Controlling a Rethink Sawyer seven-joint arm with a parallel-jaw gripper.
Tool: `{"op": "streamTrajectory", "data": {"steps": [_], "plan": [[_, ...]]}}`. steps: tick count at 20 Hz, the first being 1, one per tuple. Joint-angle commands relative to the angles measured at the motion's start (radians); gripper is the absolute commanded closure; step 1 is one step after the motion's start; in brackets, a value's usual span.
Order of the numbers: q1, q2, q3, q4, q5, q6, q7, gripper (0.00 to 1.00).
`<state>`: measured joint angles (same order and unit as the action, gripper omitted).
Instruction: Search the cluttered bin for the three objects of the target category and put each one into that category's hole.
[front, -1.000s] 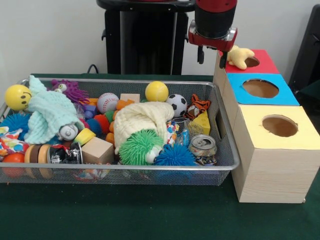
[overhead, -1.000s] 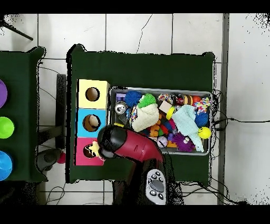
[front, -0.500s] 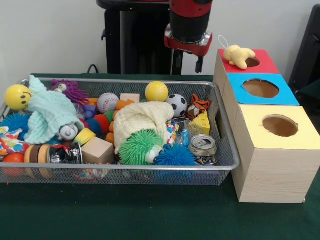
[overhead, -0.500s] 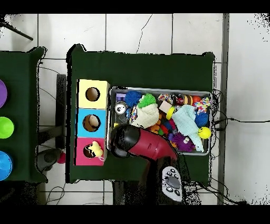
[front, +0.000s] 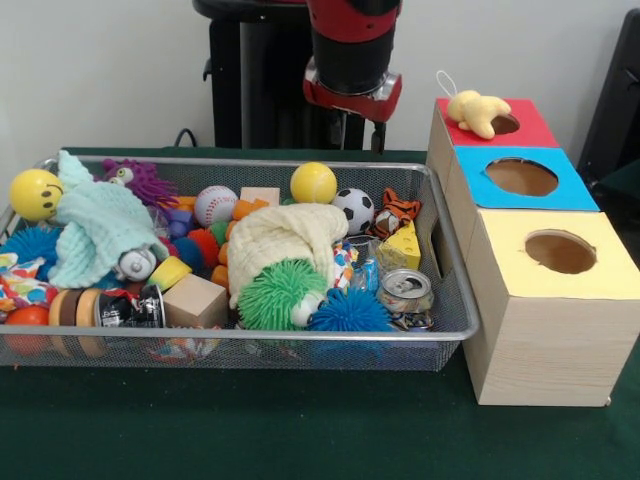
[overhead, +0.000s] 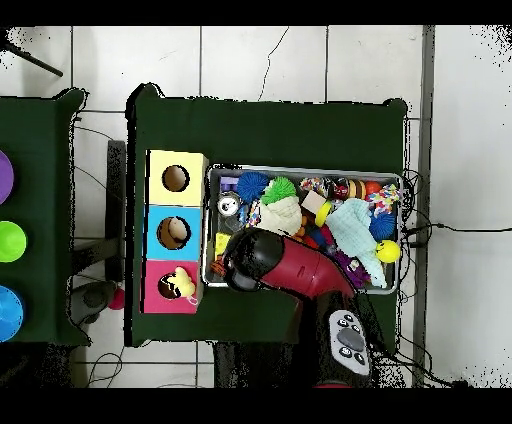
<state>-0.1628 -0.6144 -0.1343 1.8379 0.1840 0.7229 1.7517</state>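
the green bench (front: 300, 430) carries it all. on it, the wire bin (front: 440, 330) is packed: a cream knit hat (front: 285, 235) in the middle, a mint knit cloth (front: 100, 230) towards one end, a green spiky ball (front: 275, 295) and a blue spiky ball (front: 345, 312) against the near wall, a wooden block (front: 195, 300), a yellow ball (front: 314, 183), a soccer ball (front: 352, 209), a tiger toy (front: 397, 212), a cheese wedge (front: 401, 247) and a dented can (front: 406, 290).

just beside the bin stands the row of boxes: yellow box (front: 590, 285) nearest the camera, blue box (front: 570, 190) in the middle, red box (front: 530, 130) at the far end.

the red arm (overhead: 300, 270) reaches over the bin's far rim, its tool (front: 360, 135) above the mesh; it is wide open.

the yellow plush toy (front: 476, 110) lies on the red box, at the edge of the hole, long axis across the top, its string loop sticking up at the end away from the hole.
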Motion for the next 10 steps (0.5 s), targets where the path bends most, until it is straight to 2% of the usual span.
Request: {"op": "streamTrajectory", "data": {"steps": [1,5,10], "plan": [[-0.043,0.076,0.148,-0.015,0.029,-0.108,0.071,0.00],[-0.069,0.096,0.191,0.014,0.042,-0.189,0.080,0.00],[-0.093,0.124,0.232,0.036,0.056,-0.234,0.109,0.00]]}}
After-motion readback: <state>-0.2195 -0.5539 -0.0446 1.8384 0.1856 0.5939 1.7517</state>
